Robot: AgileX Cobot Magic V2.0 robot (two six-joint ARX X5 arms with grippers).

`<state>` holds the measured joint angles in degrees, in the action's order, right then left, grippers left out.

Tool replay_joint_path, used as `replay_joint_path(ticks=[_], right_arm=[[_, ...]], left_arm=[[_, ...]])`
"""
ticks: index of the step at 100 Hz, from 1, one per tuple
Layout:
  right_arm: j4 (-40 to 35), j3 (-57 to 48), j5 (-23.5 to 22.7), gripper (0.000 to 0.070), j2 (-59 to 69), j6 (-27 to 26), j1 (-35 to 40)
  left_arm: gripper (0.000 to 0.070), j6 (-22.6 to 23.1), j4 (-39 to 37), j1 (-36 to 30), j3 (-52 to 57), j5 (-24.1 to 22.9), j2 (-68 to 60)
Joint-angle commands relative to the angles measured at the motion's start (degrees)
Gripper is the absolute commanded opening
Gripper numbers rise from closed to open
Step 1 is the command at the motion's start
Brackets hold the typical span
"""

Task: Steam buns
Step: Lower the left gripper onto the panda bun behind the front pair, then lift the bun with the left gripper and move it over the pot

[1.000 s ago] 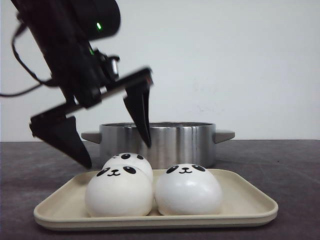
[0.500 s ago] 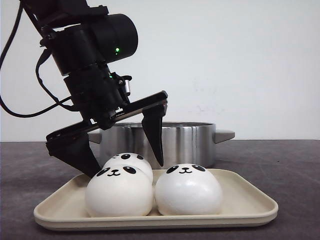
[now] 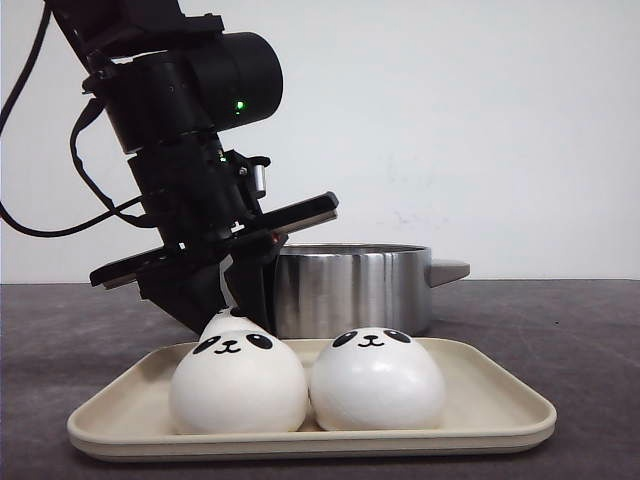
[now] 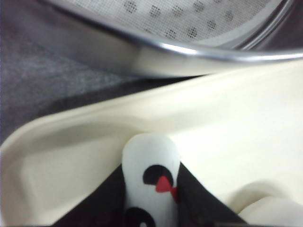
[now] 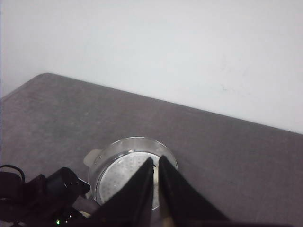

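Three buns lie on the cream tray (image 3: 500,418). Two of the panda-faced buns sit at its front: one on the left (image 3: 238,384), one on the right (image 3: 377,379). Behind them, my left gripper (image 3: 226,306) is shut on the third bun (image 3: 220,323), pressing it narrow. In the left wrist view that bun (image 4: 151,158) stands squeezed between the black fingers (image 4: 201,198) of the left gripper (image 4: 151,172), still resting on the tray (image 4: 71,137). My right gripper (image 5: 156,163) is shut, holds nothing, and hangs high over the steel pot (image 5: 128,172).
The steel pot (image 3: 350,288), with side handles, stands right behind the tray; its perforated steamer plate (image 4: 189,19) shows inside the rim. The right wrist view takes in the left arm (image 5: 42,196) beside the pot. Grey tabletop lies all round.
The left gripper came down over the back bun and its wide-open jaws closed on it, squeezing it narrow. The two front buns have not moved.
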<state>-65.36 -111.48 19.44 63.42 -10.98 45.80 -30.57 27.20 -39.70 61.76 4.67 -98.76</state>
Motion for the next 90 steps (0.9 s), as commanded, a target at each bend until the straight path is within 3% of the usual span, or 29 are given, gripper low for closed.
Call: replay_joint_path(ticks=[1,29,48,56,90], right_arm=[[0.5,-1.09,0.15,0.0009,0.44,-1.05,0.57],[0.59,-1.09,0.15,0.0009,0.48,0.2,0.57],[1.2,-1.09,0.13,0.0009,0.52,0.98,0.57],[2.1,-1.09,0.07,0.0009,0.59,0.96,0.57],[2.69,-1.07,0.07,0.0009,0.66,0.96,0.57]], left_arm=[[0.0,1.16,-0.37,-0.7,0.57,-0.5,1.79],[0.0,1.2,-1.79,-3.41,0.57,-0.72,18.4],[0.0001,0.98,-10.58,-3.5,1.29,-4.81,26.62],[0.0,1.55,-11.65,-2.36,3.39,-6.64,26.82],[0.0,5.9,-11.5,5.07,14.69,-6.38,14.29]])
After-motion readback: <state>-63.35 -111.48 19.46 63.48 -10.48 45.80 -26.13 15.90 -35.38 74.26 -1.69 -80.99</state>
